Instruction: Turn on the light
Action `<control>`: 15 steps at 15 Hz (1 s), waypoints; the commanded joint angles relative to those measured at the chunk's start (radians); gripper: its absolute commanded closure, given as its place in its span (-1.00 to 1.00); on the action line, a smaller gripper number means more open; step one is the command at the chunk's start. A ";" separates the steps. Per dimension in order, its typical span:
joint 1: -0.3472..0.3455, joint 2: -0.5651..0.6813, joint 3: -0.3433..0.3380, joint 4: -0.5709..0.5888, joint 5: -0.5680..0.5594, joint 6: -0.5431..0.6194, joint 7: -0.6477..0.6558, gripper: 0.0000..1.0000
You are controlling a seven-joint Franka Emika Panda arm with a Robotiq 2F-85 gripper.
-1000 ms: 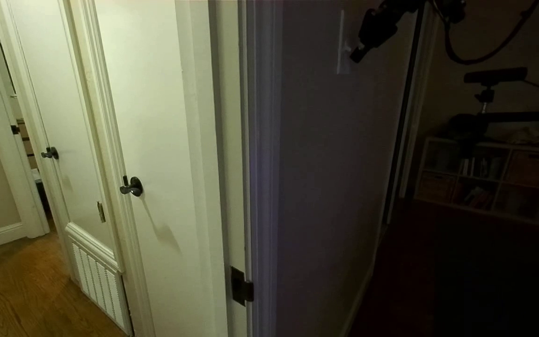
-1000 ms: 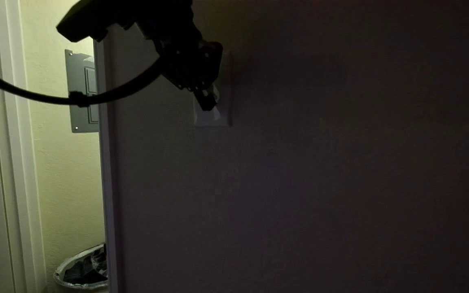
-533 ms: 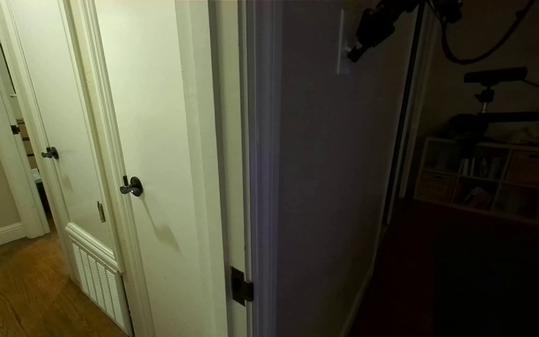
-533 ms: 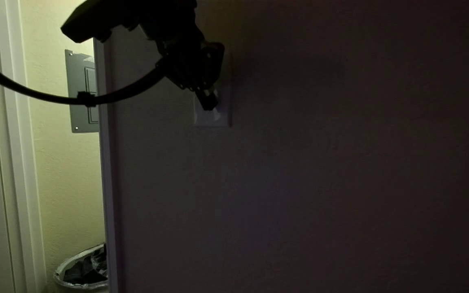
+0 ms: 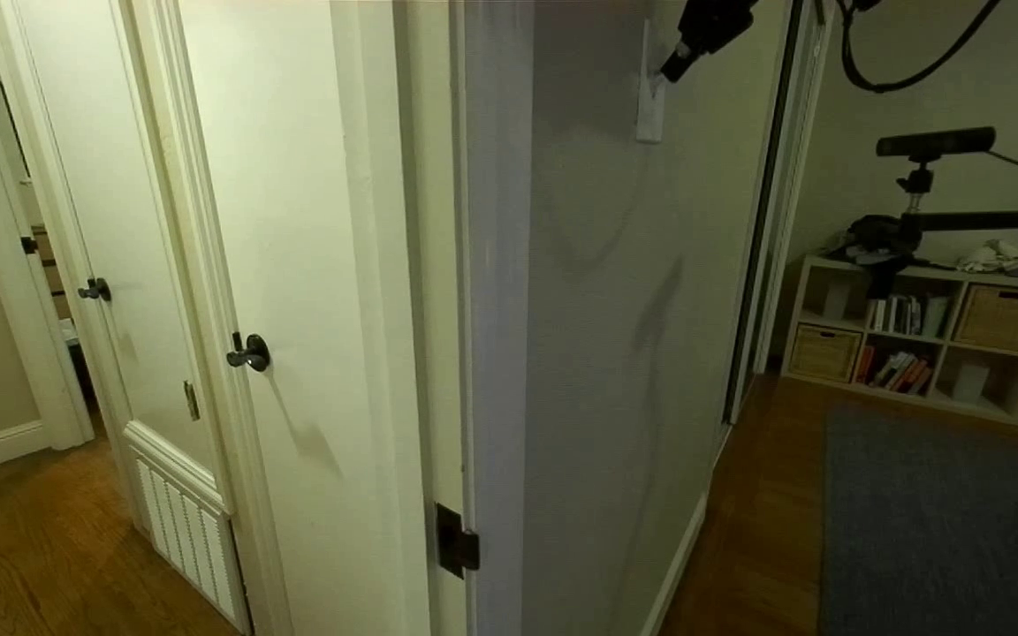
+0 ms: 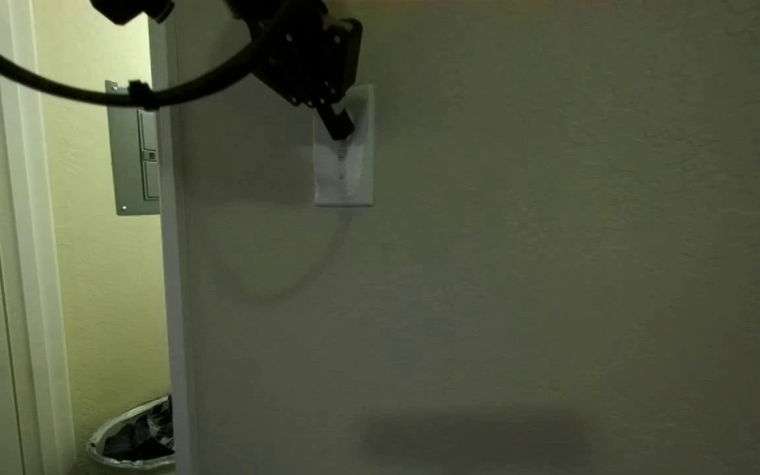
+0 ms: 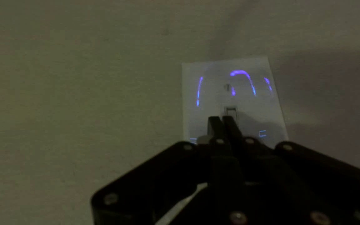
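Note:
The light switch is a pale upright wall plate; it shows in both exterior views (image 5: pixel 649 115) (image 6: pixel 347 188) and in the wrist view (image 7: pixel 209 90). A small toggle slot (image 7: pixel 231 110) shows just beyond the fingertips; the toggle lever itself is hidden behind the gripper. My gripper (image 6: pixel 340 128) is tilted down against or very near the plate's middle; contact cannot be told. In the wrist view the gripper (image 7: pixel 221 118) has its two dark fingers side by side with only a sliver between them, holding nothing. No lamp is in view, but the room is lit.
A door frame edge (image 5: pixel 496 353) stands beside the switch wall. A white cube shelf (image 5: pixel 942 344) with baskets and books and a camera on a mount (image 5: pixel 938 141) are at the back right. A grey panel (image 6: pixel 132 148) hangs beyond the doorway.
The dark room has become lit: wall, shelf and floor now show clearly. My gripper has moved upward along the switch plate, from its lower part to its middle.

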 commanded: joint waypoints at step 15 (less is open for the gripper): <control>0.000 -0.175 0.027 -0.210 -0.072 -0.528 0.170 0.88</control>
